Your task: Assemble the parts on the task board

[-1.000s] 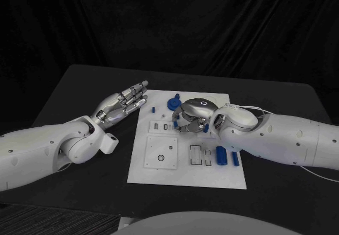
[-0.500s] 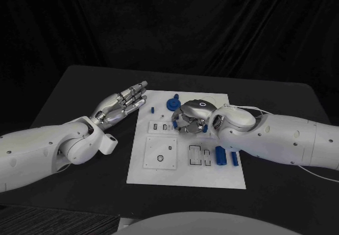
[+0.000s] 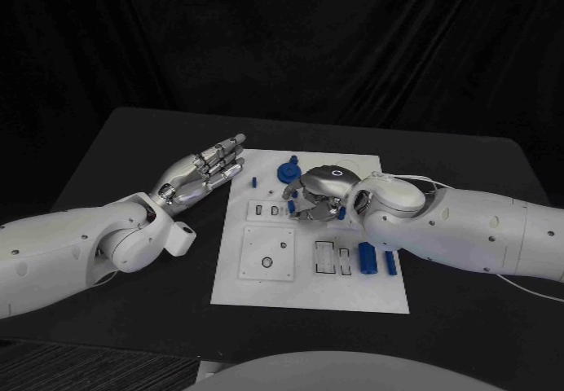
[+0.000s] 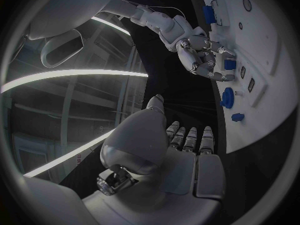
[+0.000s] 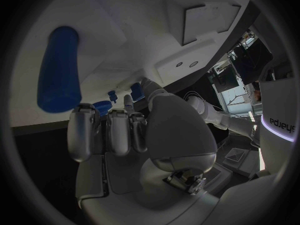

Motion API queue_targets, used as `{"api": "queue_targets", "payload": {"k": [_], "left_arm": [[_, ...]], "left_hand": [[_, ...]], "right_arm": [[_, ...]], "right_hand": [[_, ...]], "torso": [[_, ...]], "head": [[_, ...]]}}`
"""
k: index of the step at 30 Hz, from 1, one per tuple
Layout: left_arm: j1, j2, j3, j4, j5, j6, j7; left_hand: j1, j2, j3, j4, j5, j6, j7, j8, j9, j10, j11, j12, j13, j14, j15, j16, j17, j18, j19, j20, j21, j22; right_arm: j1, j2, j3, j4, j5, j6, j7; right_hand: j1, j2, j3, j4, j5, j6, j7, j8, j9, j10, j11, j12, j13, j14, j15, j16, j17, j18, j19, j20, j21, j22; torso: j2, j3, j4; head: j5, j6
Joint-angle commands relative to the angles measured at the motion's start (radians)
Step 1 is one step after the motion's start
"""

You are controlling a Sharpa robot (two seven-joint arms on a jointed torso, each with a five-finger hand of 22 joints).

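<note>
Right hand (image 3: 315, 195) sits over the far-middle of the task board (image 3: 265, 297), fingers curled in around a small blue part (image 3: 292, 207) that peeks out at its left side; can't tell whether they actually pinch it or just cage it. Risk: if the hold is loose, the part may tip or drop short of its slot and skid across the white plate, and the hand hides the target from the head view, so a misaligned push could jam it. The curled fingers also sit just beside the round blue part (image 3: 288, 173) at the far edge and could knock it. Left hand (image 3: 202, 173) hovers off the board's left edge over the desk (image 3: 129, 138), fingers spread, holding nothing. Blue pegs (image 3: 367, 259) lie near the right edge. Versus a second ago: right hand has crept slightly nearer, left hand unchanged.
</note>
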Motion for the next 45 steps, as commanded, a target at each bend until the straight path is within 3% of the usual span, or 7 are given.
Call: {"api": "queue_targets", "payload": {"k": [1, 17, 25, 31, 36, 40, 45], "left_arm": [[-0.001, 0.002, 0.001, 0.001, 0.004, 0.009, 0.087], [0.015, -0.043, 0.002, 0.061, -0.032, -0.105, 0.069], [0.101, -0.029, 0.002, 0.058, -0.081, -0.235, 0.03], [0.183, -0.005, 0.002, 0.026, -0.256, -0.256, -0.083], [0.23, 0.036, 0.002, -0.011, -0.414, -0.065, -0.341], [0.244, 0.083, 0.002, -0.035, -0.469, 0.078, -0.498], [0.249, 0.126, 0.002, -0.049, -0.492, 0.165, -0.578]], "left_hand": [[0.012, 0.0, 0.004, 0.0, 0.004, 0.001, 0.004, 0.001, 0.001, -0.002, 0.007, -0.003, -0.001, 0.0, -0.002, -0.004, -0.001, 0.02, 0.001, 0.006, -0.006, -0.002], [0.007, -0.041, -0.02, 0.022, -0.081, 0.064, 0.048, 0.008, 0.008, 0.012, 0.039, 0.0, 0.003, 0.0, 0.005, -0.004, -0.001, 0.04, 0.008, 0.035, 0.0, 0.004], [-0.054, -0.048, -0.063, 0.031, -0.219, 0.14, 0.106, 0.015, 0.015, 0.204, 0.122, 0.043, 0.049, 0.097, 0.053, 0.034, 0.033, 0.024, 0.087, 0.061, 0.06, 0.041], [-0.027, -0.048, -0.089, 0.028, -0.195, 0.428, 0.138, 0.076, 0.051, 0.758, 0.205, 0.35, 0.308, 0.659, 0.118, 0.374, 0.287, -0.018, 0.507, 0.083, 0.356, 0.195], [0.002, -0.041, -0.117, 0.022, -0.133, 0.659, 0.153, 0.213, 0.098, 1.193, 0.096, 1.39, 1.24, 0.882, 0.022, 1.28, 0.872, 0.031, 0.728, 0.031, 0.792, 0.483], [-0.065, -0.012, -0.145, 0.033, -0.207, 0.682, 0.155, 0.306, 0.128, 1.511, 0.096, 1.553, 1.525, 1.302, 0.012, 1.529, 1.327, 0.018, 0.722, 0.022, 0.96, 0.624], [-0.051, -0.01, -0.144, 0.035, -0.16, 0.714, 0.093, 0.511, 0.262, 1.569, 0.046, 1.567, 1.569, 1.57, -0.043, 1.567, 1.569, 0.051, 0.799, -0.004, 1.132, 0.752]], "right_arm": [[-0.003, -0.005, -0.002, 0.003, -0.015, -0.003, -0.013], [0.141, -0.137, -0.002, 0.137, 0.093, -0.306, 0.186], [0.226, -0.234, -0.002, 0.162, 0.369, -0.349, 0.339], [0.239, -0.285, -0.002, 0.156, 0.498, -0.358, 0.42], [0.229, -0.295, -0.002, 0.135, 0.46, -0.383, 0.474], [0.213, -0.298, -0.002, 0.128, 0.396, -0.391, 0.468], [0.186, -0.307, -0.002, 0.129, 0.299, -0.448, 0.455]], "right_hand": [[-0.006, -0.01, -0.015, 0.01, -0.042, -0.027, -0.003, -0.02, -0.023, 0.105, 0.001, 0.004, 0.264, 0.071, 0.001, -0.003, 0.058, -0.006, 0.045, 0.001, -0.006, 0.21], [-0.045, -0.093, -0.152, 0.182, -0.16, -0.004, -0.014, -0.006, -0.105, 0.105, -0.008, 0.004, 0.264, 0.075, -0.007, 0.01, 0.081, -0.012, 0.053, -0.007, 0.016, 0.218], [-0.109, -0.082, -0.247, 0.184, -0.16, 0.031, -0.011, 0.029, -0.106, 0.105, -0.007, 0.004, 0.264, 0.078, -0.007, 0.019, 0.098, -0.015, 0.055, -0.008, 0.026, 0.221], [-0.082, -0.039, -0.216, 0.182, -0.157, 0.079, -0.002, 0.077, -0.096, 0.105, 0.001, 0.004, 0.264, 0.079, 0.0, 0.022, 0.103, -0.016, 0.057, -0.003, 0.032, 0.223], [-0.034, 0.003, -0.18, 0.179, -0.129, 0.092, -0.018, 0.118, -0.093, 0.105, -0.01, 0.004, 0.264, 0.079, -0.006, 0.024, 0.107, -0.017, 0.058, -0.005, 0.037, 0.224], [-0.028, 0.013, -0.175, 0.178, -0.12, 0.089, -0.018, 0.125, -0.093, 0.105, -0.011, 0.004, 0.264, 0.079, -0.008, 0.025, 0.107, -0.017, 0.058, -0.006, 0.037, 0.224], [0.006, 0.031, -0.161, 0.172, -0.102, 0.083, -0.018, 0.139, -0.095, 0.105, -0.011, 0.004, 0.264, 0.081, -0.009, 0.028, 0.113, -0.017, 0.059, -0.008, 0.041, 0.225]], "torso": [[0.0, -0.0001, 0.0], [-0.001, 0.0018, 0.0008], [-0.004, 0.011, 0.0039], [-0.015, 0.0195, -0.003], [-0.032, 0.0326, -0.0115], [-0.045, 0.0471, -0.0208], [-0.058, 0.0595, -0.0325]], "head": [[0.0, 0.0], [0.026, 0.017], [0.021, 0.031], [0.016, 0.033], [0.011, 0.032], [0.013, 0.02], [0.019, 0.008]]}}
